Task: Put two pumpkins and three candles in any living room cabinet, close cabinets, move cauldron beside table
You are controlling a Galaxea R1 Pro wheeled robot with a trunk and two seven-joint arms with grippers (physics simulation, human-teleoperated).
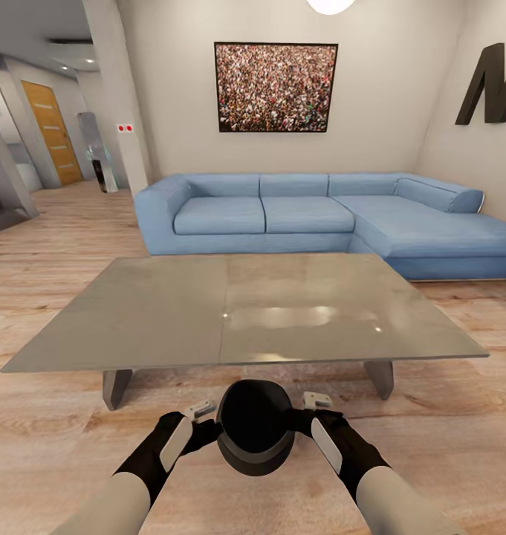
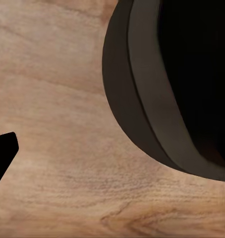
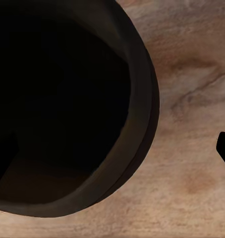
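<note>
Cauldron (image 1: 254,437) — black, wide-mouthed, held over the wood floor (image 1: 52,416) just before the grey table (image 1: 171,312). Left gripper (image 1: 200,425) and right gripper (image 1: 312,417) flank its rim — grip cannot be judged. Lower level, release beside the table leg.

The cauldron (image 1: 254,437) is matt black with a charcoal-grey rim band, its inside pure black. Both arms are black near the wrists with pale grey panels and beige forearms. The table (image 1: 171,312) is glossy grey-brown on dark grey legs. The floor (image 1: 52,245) is light, streaked wood planks. The sofa (image 1: 312,219) is sky blue; the framed picture (image 1: 276,87) is speckled red, white and brown in black
</note>
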